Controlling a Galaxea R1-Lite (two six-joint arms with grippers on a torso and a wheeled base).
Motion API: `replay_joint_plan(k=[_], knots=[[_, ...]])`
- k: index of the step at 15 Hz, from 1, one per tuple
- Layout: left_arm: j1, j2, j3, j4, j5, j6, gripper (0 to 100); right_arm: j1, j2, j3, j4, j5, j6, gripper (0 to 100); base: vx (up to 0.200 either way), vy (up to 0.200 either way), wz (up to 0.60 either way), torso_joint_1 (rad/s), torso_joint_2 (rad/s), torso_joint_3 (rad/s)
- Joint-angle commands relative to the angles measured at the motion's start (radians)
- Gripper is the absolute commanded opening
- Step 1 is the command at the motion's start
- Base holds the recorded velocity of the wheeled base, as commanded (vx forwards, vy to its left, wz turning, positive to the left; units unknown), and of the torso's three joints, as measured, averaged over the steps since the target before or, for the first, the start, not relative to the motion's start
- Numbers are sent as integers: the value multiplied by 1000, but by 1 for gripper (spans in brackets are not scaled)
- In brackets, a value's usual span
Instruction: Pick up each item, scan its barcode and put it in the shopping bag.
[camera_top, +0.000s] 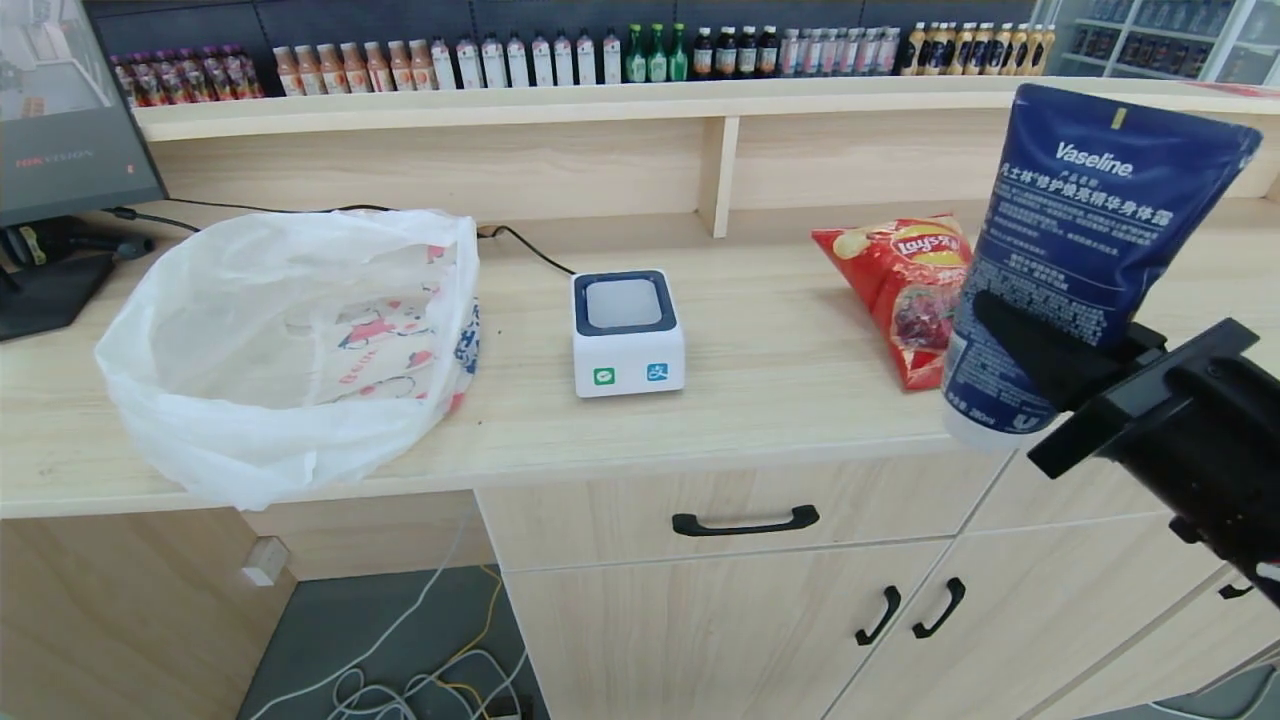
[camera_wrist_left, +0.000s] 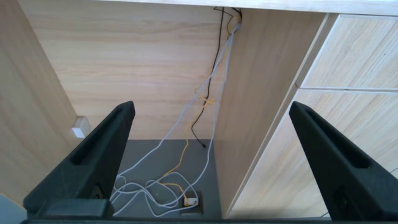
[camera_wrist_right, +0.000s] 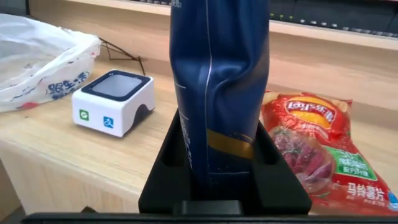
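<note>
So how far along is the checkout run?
Done: nothing I can confirm; what the shopping bag holds is unclear. In hand: right gripper shut on the blue pouch, held up to the right of the scanner, not over it. Remaining: scan and bag the pouch, then the chips bag lying on the counter. The left gripper is open, down below the counter.

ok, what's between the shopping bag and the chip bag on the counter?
The white barcode scanner, standing on the bare counter, apart from both the shopping bag and the red chip bag. The head view shows it.
</note>
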Motion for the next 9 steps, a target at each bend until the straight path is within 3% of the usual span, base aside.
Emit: replay_joint_plan(k=[1,6,9], knots=[[0,0,0,0,0,-1,100,-51,-1,-15,-6,2,5,0,0,0,0,0,0,0],[-2,0,0,-1,0,1,100,-59,115,-55,-138,2,55,0,0,0,0,0,0,0],[-2,0,0,-1,0,1,100,-78,175,-112,-196,-3,11,0,0,0,0,0,0,0]])
